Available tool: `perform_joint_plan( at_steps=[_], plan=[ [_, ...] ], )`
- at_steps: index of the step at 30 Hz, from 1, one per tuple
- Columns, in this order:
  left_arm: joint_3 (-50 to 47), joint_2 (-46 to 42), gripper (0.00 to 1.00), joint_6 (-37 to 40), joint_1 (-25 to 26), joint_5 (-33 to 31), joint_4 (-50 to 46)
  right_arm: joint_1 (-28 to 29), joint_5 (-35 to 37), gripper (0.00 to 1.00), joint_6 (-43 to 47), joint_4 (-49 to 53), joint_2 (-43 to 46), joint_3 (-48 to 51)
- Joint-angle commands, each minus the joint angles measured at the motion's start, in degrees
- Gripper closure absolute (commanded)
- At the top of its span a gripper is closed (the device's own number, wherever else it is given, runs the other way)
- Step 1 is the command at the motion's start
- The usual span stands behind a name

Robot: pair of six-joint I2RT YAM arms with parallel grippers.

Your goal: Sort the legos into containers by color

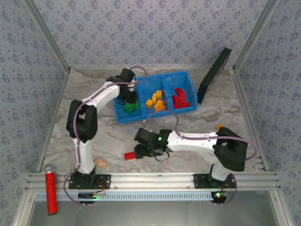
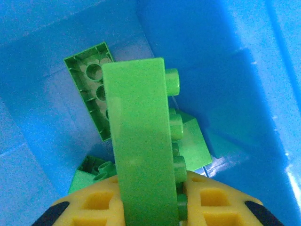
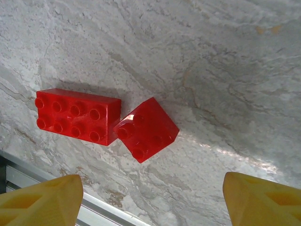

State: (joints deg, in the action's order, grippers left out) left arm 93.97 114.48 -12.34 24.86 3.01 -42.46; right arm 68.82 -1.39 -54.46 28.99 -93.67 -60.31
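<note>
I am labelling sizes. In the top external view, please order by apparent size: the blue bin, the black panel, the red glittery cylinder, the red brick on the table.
1. blue bin
2. black panel, seen tilted
3. red glittery cylinder, nearer the camera, so unsure against the panel
4. red brick

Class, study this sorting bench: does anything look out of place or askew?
Yes. A red glittery cylinder lies on the metal rail, off the table, and a black flat panel stands tilted beside the blue bin.
</note>
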Motion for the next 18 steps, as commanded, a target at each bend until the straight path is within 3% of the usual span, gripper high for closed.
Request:
perform_joint_plan(
  at_steps=[1,8,18],
  plan=[
    [0.4,0.5,0.73,-0.7,0.0,1.1,-1.1,0.9,-0.5,0.2,-1.8,0.3,-1.8,-2.0],
    [-0.3,-0.3,0.53,-0.7,0.0,1.0,-1.0,0.6,-0.6,0.22,-1.5,1.9,-3.9,-2.7],
    [-1.7,-3.2,0.49,-0.6,0.0,1.3,-1.0,-1.9,-1.4,0.31,0.5,2.8,-8.1,-4.6]
  ],
)
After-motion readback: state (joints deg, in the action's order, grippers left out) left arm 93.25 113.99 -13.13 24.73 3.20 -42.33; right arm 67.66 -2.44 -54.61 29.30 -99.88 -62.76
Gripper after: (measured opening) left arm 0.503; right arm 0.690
